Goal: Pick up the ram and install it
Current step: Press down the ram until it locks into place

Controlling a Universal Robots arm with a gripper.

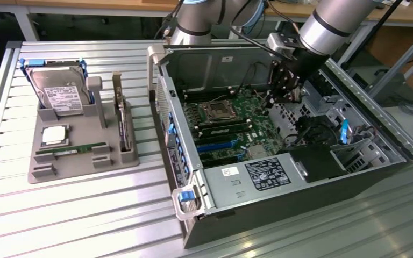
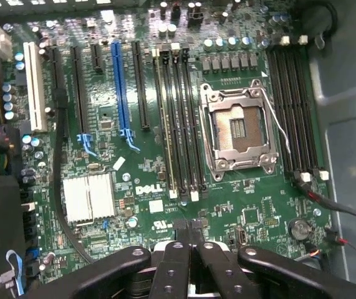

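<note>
While the black pincer [image 1: 290, 92] hangs closed and empty inside the open dark computer case [image 1: 378, 172], above its green board [image 2: 140, 187], the ram [image 1: 71, 149], a thin green stick, lies slotted in the grey holder tray [image 1: 63, 173] on the surface at the exterior view's left, easy to grab.

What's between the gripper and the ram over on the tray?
In the exterior view, the motherboard, the computer case's wall and an upright expansion card lie between the gripper and the ram.
</note>
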